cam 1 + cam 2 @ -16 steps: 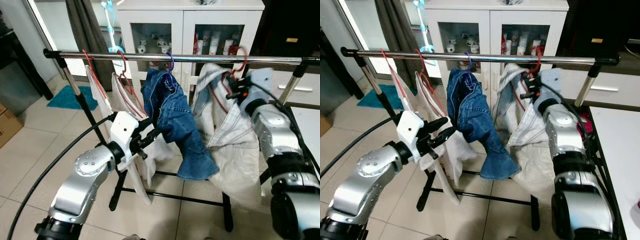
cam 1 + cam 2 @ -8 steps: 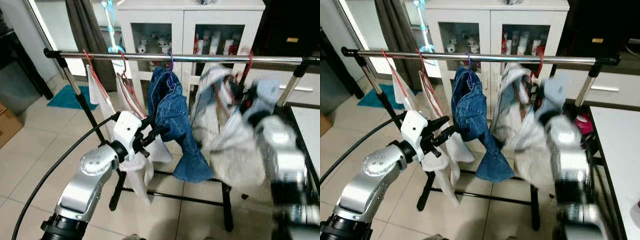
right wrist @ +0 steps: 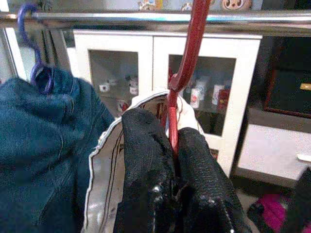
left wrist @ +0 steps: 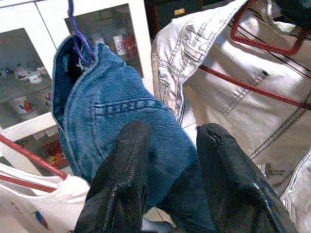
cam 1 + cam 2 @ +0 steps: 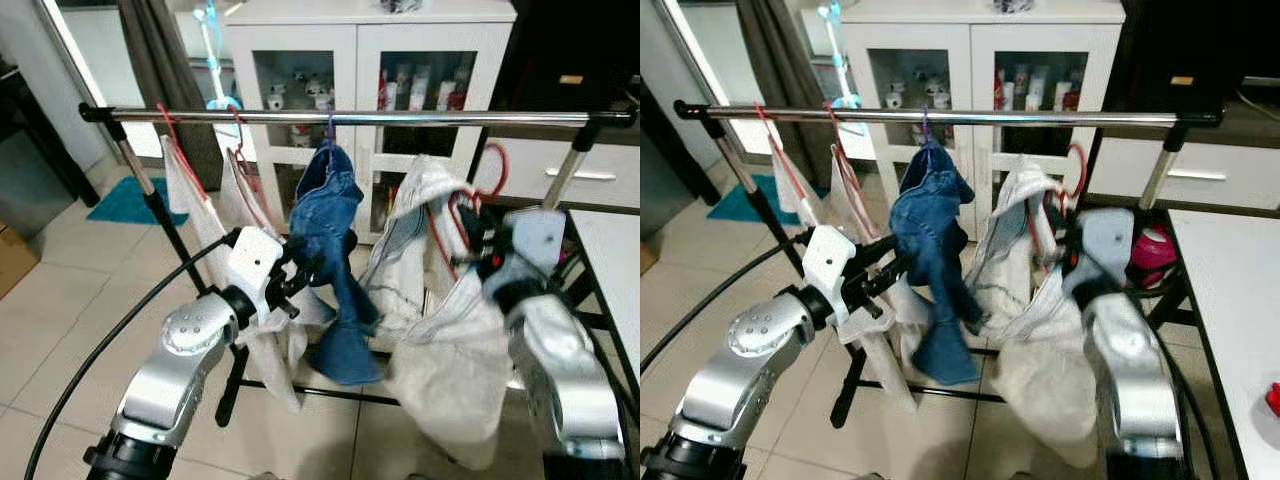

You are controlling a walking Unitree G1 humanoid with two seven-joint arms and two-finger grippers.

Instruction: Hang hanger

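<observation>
I'm keeping my left gripper [image 4: 167, 160] spread and empty, its fingers pressing the blue jeans [image 5: 335, 215] that are hanging from the rail [image 5: 350, 117]. On my right, the right gripper [image 3: 170, 145] is pinching the red hanger [image 3: 187, 58] at its neck, hook below the rail, not yet on. The pale denim jacket [image 5: 445, 340] is hanging limp and looks heavy, so I judge that stiff neck the surest hold.
</observation>
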